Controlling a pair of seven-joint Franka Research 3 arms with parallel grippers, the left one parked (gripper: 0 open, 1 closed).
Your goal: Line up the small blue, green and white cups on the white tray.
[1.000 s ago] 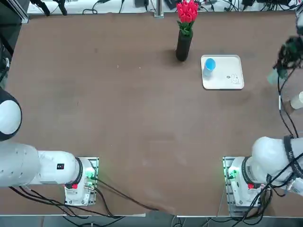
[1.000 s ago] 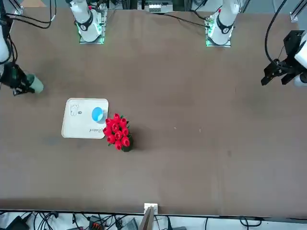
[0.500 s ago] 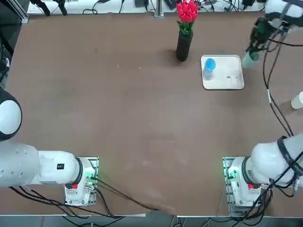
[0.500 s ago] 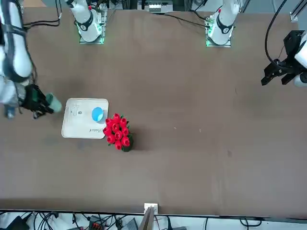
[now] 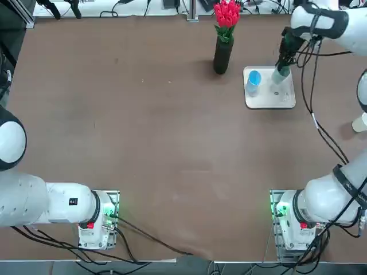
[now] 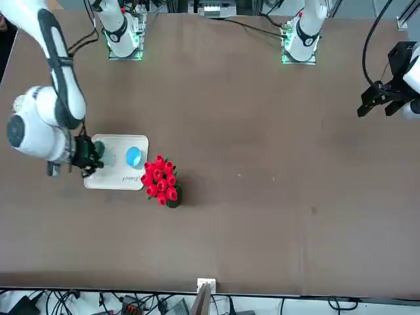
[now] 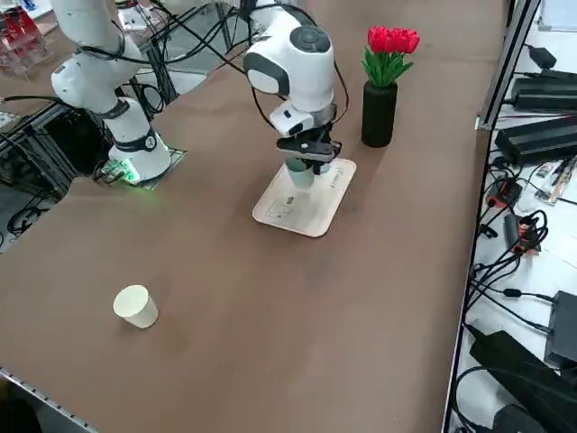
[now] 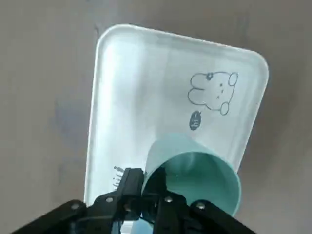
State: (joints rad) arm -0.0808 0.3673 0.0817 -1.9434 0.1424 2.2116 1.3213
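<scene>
Green cup (image 8: 195,173) hangs over the white tray (image 5: 284,97), its rim pinched in the right end effector (image 8: 152,187), whose fingers are clamped together on it. Blue cup (image 5: 254,78) stands on the tray beside the black vase (image 5: 222,54). White cup (image 7: 136,306) lies well apart on the worktop (image 5: 160,143).

Count: 3 cups – 1 blue (image 5: 254,78), 1 green (image 7: 300,171), 1 white (image 7: 136,306); 1 tray (image 5: 284,98); 1 vase (image 5: 222,55)
</scene>
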